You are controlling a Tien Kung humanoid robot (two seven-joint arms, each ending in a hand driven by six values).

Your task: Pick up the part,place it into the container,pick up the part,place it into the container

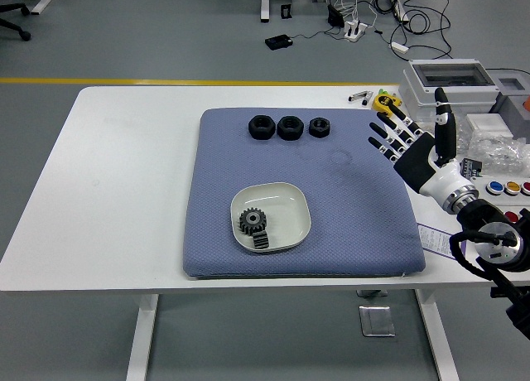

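Observation:
Three black nut-like parts lie in a row at the far edge of the blue mat (248,141): a left one (262,127), a middle one (291,127) and a smaller right one (319,127). A white bowl (291,200) near the mat's front holds a black gear (252,222) and a small dark piece beside it. My right hand (410,137) hovers at the mat's right edge, fingers spread and holding nothing, well to the right of the nuts. The left arm does not show.
To the right of the mat stand a grey box with a clear lid (450,84), bags of small parts (505,153), a button panel (505,188) and a yellow tape measure (383,102). The table's left half (124,166) is bare white.

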